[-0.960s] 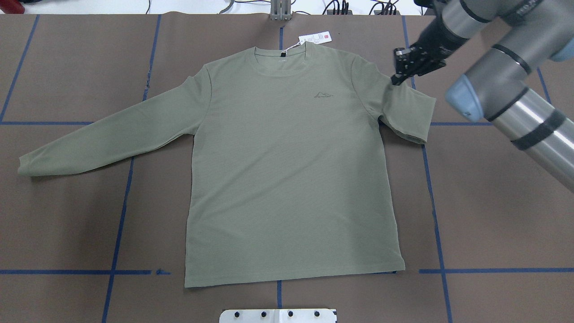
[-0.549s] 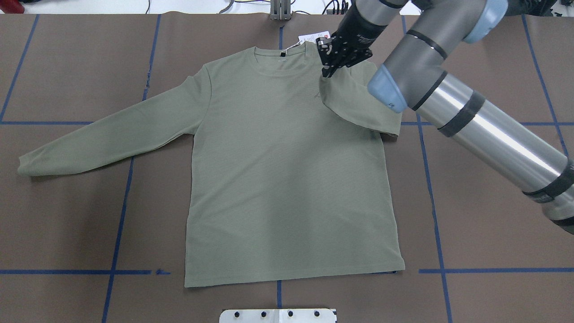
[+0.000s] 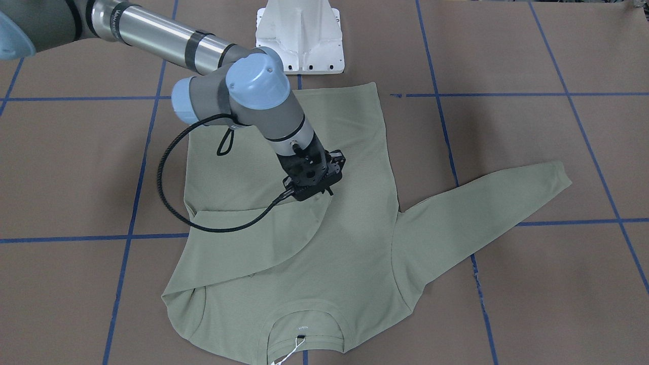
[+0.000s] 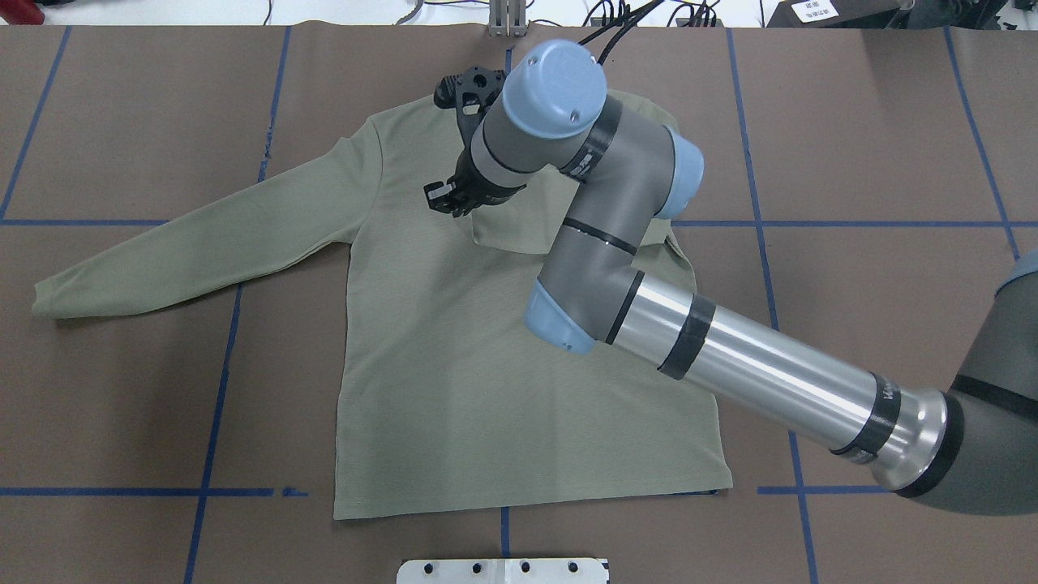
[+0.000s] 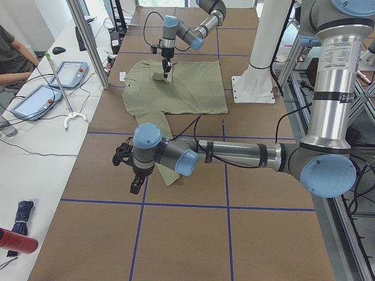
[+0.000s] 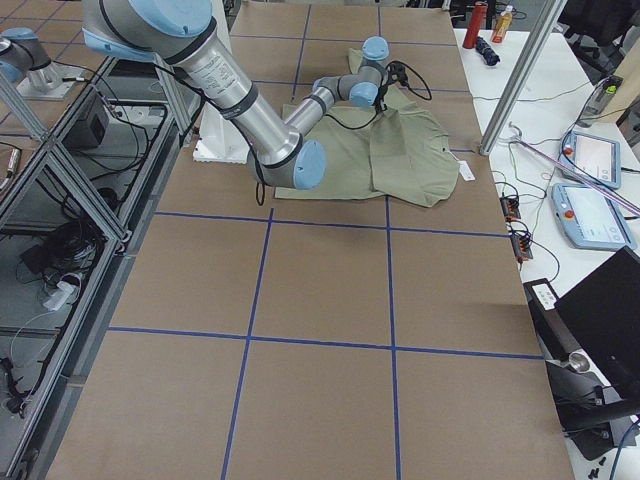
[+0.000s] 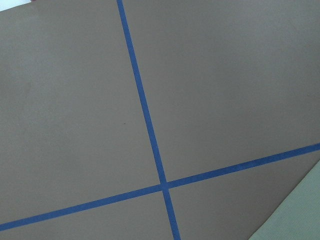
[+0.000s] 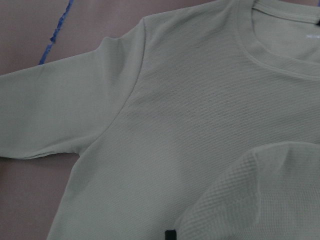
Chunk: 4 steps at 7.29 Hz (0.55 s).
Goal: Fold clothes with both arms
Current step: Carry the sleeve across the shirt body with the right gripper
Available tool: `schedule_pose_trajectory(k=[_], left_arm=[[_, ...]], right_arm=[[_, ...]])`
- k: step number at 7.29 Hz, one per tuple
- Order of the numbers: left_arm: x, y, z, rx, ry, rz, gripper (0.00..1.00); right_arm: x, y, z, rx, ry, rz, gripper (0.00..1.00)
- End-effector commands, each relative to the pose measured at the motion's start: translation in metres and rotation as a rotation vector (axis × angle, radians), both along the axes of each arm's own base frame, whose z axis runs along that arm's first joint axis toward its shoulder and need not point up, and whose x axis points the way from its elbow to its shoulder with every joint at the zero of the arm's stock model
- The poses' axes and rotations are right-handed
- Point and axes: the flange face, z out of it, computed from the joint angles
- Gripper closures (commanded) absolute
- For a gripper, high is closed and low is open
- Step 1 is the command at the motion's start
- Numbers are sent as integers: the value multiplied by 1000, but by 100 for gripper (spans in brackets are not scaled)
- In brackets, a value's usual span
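The shirt (image 4: 454, 365) lay flat on the worktop (image 4: 892, 122), hem towards the pedestal base (image 3: 299, 35) and neck at the far side. The sleeve (image 4: 203, 243) on the robot's left extended outward across the worktop. The opposite sleeve (image 3: 243, 238) was folded inward over the chest, with the right gripper (image 4: 448, 200) at its end, above mid-chest. The left gripper (image 5: 135, 187) hung off the shirt, just beside the extended sleeve's cuff.

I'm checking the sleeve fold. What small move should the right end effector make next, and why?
Probably lower a little and open. The right end effector holds the sleeve end over the chest of the shirt, with the fold already across the body, so releasing should lay it flat.
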Motion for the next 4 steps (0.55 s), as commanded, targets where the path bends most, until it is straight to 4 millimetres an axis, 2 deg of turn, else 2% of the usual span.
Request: schedule_pose_trajectory(k=[1, 2, 4], left_arm=[[0, 0, 1, -1, 0, 0, 0], [0, 0, 1, -1, -1, -1, 0], [0, 0, 2, -4, 0, -1, 0]], right_arm=[[-30, 28, -10, 13, -124, 34, 100], [-37, 38, -9, 29, -157, 31, 100], [-38, 39, -11, 31, -186, 50, 100]])
